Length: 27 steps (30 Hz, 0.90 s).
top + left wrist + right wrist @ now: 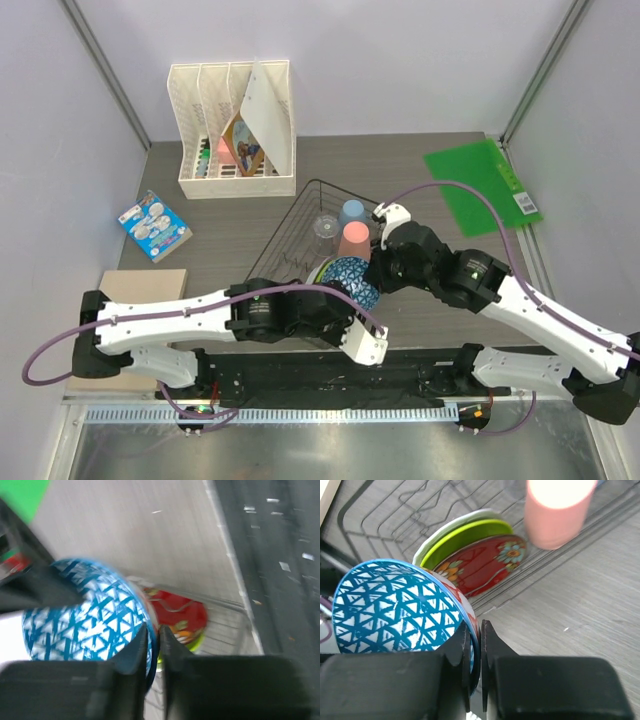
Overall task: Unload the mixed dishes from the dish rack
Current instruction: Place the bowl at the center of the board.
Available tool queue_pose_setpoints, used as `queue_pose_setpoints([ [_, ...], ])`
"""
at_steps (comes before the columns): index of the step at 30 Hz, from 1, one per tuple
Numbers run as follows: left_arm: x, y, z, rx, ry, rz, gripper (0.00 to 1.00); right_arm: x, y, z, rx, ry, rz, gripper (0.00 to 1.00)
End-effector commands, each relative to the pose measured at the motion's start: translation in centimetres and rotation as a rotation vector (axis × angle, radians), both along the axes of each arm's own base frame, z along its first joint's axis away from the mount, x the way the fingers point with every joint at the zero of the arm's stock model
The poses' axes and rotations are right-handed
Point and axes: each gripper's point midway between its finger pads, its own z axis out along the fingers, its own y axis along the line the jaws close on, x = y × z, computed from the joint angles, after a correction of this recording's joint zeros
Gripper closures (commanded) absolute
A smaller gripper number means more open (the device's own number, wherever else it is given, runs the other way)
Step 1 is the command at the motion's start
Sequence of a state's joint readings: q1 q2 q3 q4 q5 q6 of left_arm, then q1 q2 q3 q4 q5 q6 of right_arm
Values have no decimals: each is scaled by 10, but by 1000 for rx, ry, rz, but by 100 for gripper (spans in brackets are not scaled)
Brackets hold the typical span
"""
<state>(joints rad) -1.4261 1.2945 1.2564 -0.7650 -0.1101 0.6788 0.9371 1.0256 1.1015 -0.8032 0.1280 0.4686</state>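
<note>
both hands meet on the blue bowl [349, 279], which is at the near end of the rack [279, 232], just in front of the standing plates. whether it rests on the wires or is lifted off them i cannot tell.

the left hand [154, 636] comes in from the near left. in its own wrist view, which is blurred, the two fingers are drawn almost together with only the bowl's rim between them – a tight pinch on the edge. the right hand [475, 630] reaches from the right and does the same: its fingers are nearly closed, the bowl's thin blue rim clamped in the narrow gap.

behind the bowl, in the right wrist view, three plates stand on edge, tilted and stacked against each other in the rack. the red plate [490, 570] is nearest the bowl, then the green-rimmed plate [465, 535], then the white plate [437, 535] at the back. the pink cup [557, 510] stands upside down farther along the rack, apart from the plates. from above, a glass tumbler [325, 228] is just beside the pink cup, on its left, also inside the rack.

the rack sits near the middle of the grey counter [220, 250]. a white file organizer [235, 130] stands at the back left – close to the rack – and a green folder [480, 185] lies flat at the far right.
</note>
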Motion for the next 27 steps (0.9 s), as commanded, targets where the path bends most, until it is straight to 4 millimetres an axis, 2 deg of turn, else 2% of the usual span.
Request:
queue_pose_setpoints([
  [1, 37, -5, 69, -253, -124, 202, 81, 16, -14, 54, 102, -144, -110, 99],
  [2, 39, -4, 74, -272, -127, 227, 79, 19, -16, 68, 119, -172, -125, 99],
  [4, 46, -2, 87, -315, -145, 279, 48, 27, -24, 81, 106, -213, -174, 99],
  [5, 48, -1, 95, -353, -150, 299, 41, 31, -28, 98, 121, -244, -198, 99],
  [6, 52, 3, 99, -365, -165, 327, 14, 37, -36, 103, 95, -269, -243, 99],
  [7, 55, 5, 102, -375, -173, 347, 0, 40, -40, 111, 94, -290, -265, 99],
  [8, 57, 7, 107, -397, -178, 365, 0, 44, -44, 128, 120, -318, -292, 99],
  [11, 64, 15, 116, -441, -187, 438, 0, 63, -60, 155, 114, -386, -403, 99],
  [14, 77, 27, 127, -516, -182, 571, 0, 84, -69, 171, 126, -425, -479, 99],
  [15, 82, 31, 131, -562, -155, 633, 0, 102, -73, 170, 124, -426, -525, 99],
  [17, 92, 43, 140, -614, -125, 745, 0, 121, -71, 166, 158, -396, -525, 99],
  [18, 103, 52, 144, -632, -107, 813, 0, 147, -82, 160, 164, -383, -591, 99],
  [19, 106, 59, 135, -632, -43, 890, 0, 157, -78, 156, 195, -355, -576, 99],
  [20, 113, 66, 144, -666, -19, 946, 0, 172, -82, 152, 207, -341, -597, 99],
  [21, 123, 76, 144, -681, 4, 1017, 0, 202, -99, 142, 217, -321, -676, 99],
  [22, 125, 83, 136, -681, 50, 1090, 0, 217, -103, 132, 218, -298, -702, 99],
  [24, 131, 95, 138, -715, 77, 1176, 0, 248, -120, 134, 232, -305, -799, 99],
  [25, 129, 102, 136, -724, 90, 1204, 0, 275, -137, 114, 216, -273, -864, 99],
  [27, 128, 109, 128, -771, 129, 1277, 0, 305, -147, 105, 271, -274, -910, 99],
])
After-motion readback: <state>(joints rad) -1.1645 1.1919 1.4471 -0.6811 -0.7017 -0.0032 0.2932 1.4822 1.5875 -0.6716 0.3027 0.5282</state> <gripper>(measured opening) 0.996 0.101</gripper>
